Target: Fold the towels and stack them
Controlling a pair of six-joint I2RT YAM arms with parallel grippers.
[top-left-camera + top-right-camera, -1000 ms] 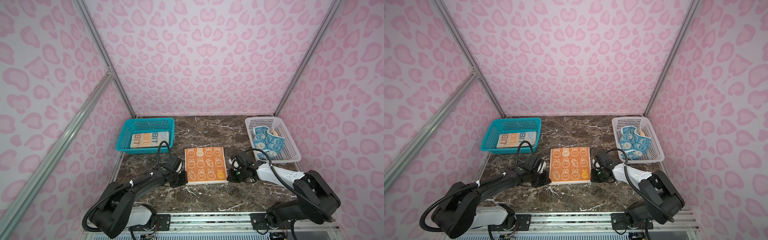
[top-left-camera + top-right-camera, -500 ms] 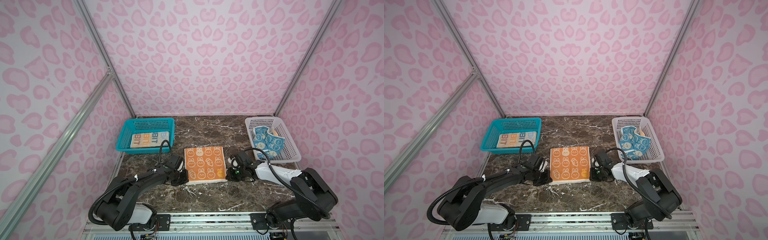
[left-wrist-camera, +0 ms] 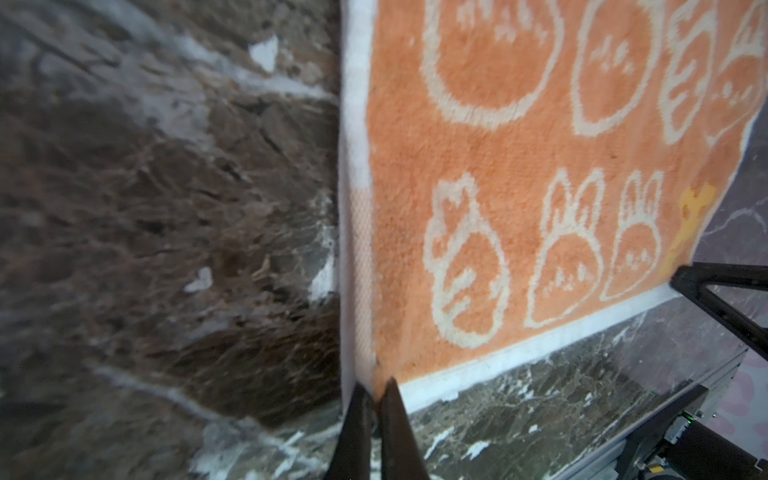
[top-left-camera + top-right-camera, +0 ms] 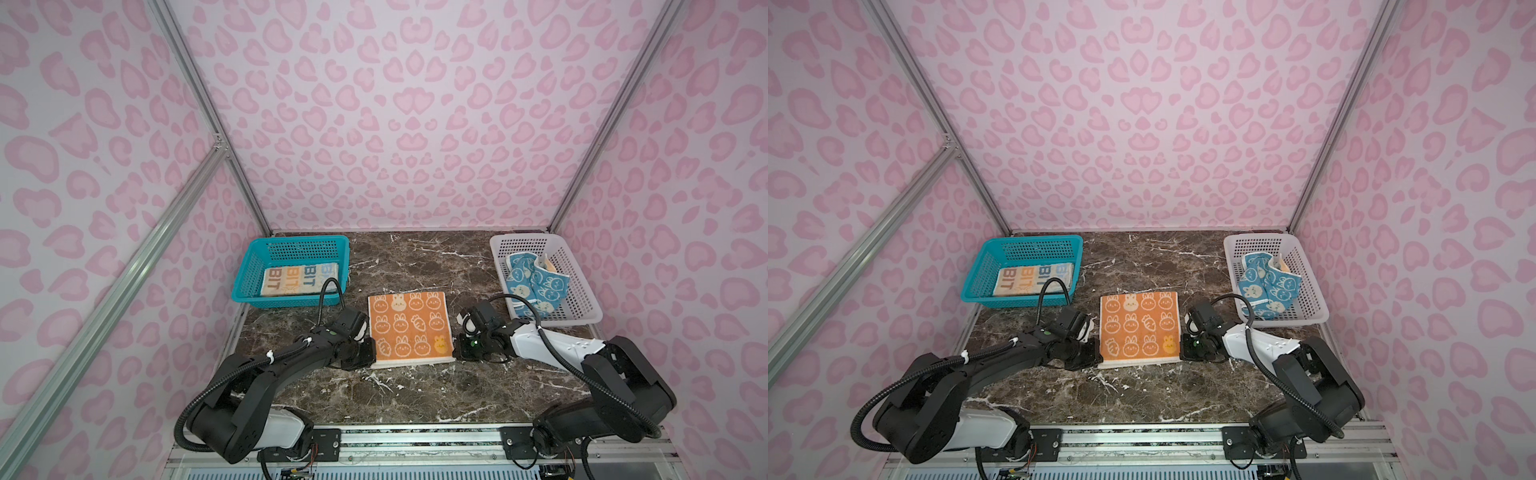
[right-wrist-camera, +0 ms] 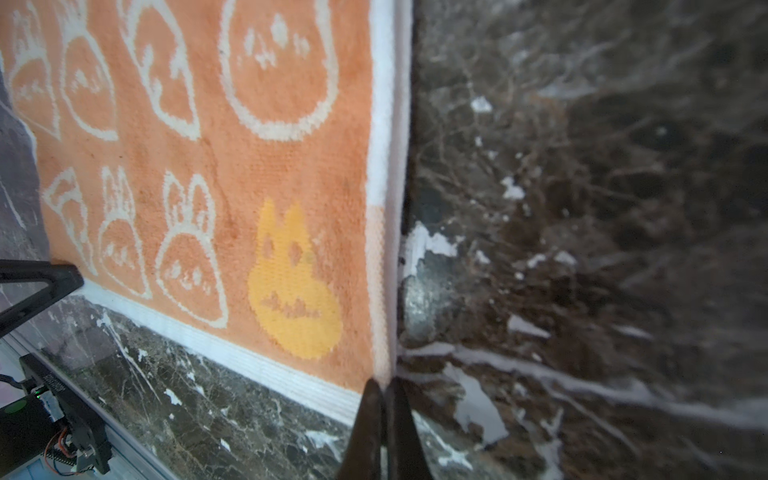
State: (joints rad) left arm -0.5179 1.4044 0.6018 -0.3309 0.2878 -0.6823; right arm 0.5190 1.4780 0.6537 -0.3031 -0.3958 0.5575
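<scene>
Two orange towel [image 4: 409, 328] corners hide inside left gripper [image 3: 375, 388] and right gripper [image 5: 384, 384].

We count towels 3: cream towel [image 4: 297, 279] 10 o'clock, orange towel [image 4: 409, 328] centre, blue towel [image 4: 534, 286] 2 o'clock | baskets 2: teal basket [image 4: 307, 239], white basket [image 4: 579, 286] | grippers 2: left gripper [image 3: 376, 386], right gripper [image 5: 385, 384]
</scene>
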